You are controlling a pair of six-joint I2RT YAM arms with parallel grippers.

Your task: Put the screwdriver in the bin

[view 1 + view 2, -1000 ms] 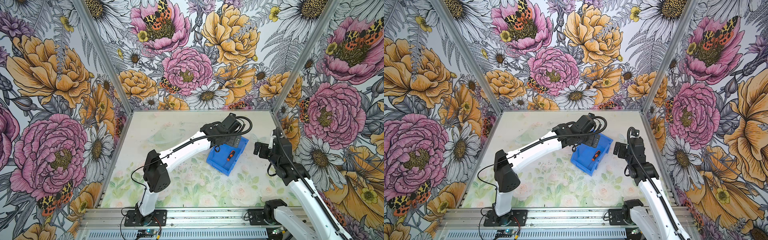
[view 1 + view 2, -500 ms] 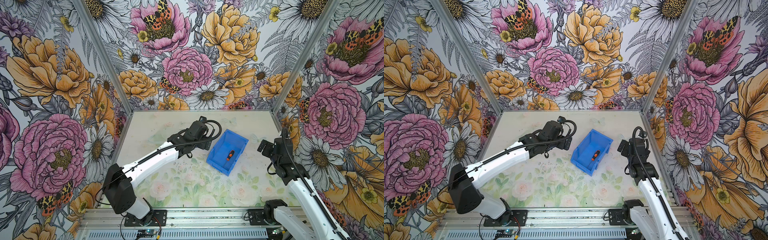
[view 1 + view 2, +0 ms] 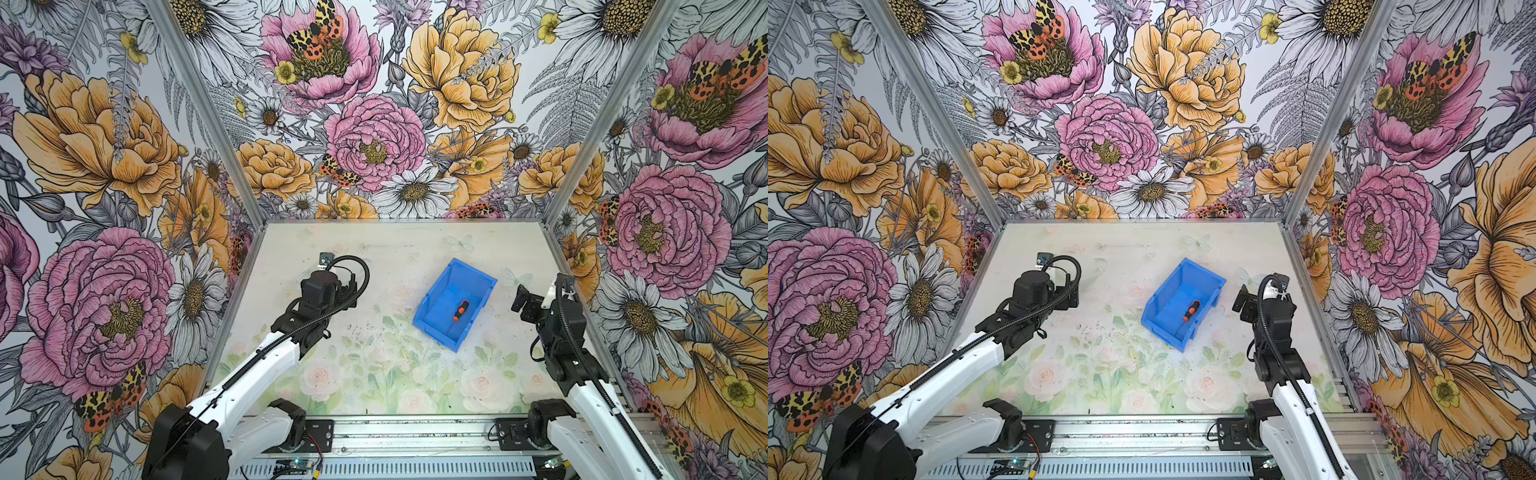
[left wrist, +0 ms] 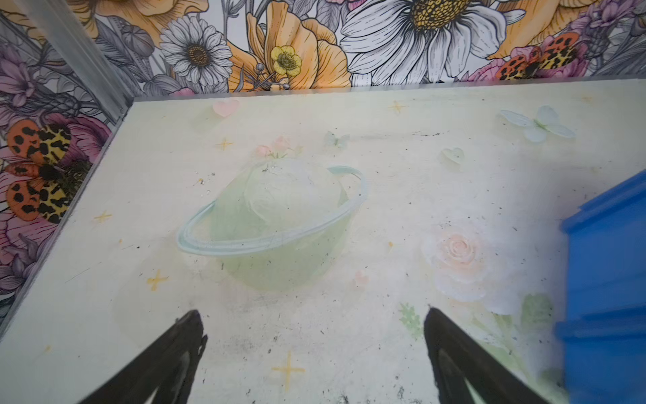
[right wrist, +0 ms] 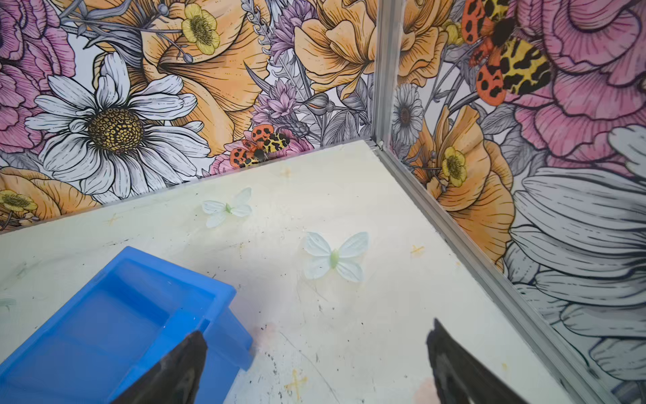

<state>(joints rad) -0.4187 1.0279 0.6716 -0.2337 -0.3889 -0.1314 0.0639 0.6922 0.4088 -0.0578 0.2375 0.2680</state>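
The screwdriver lies flat inside the bin, which stands between the left jaws and the right jaws and touches neither, and both pairs are wide apart and empty above the tabletop, so I judge the task done.

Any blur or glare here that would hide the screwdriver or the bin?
Both top views: even light, no glare, screwdriver sharp inside the bin. Left wrist view: bin edge smeared. Right wrist view: bin soft, wall print crisp.
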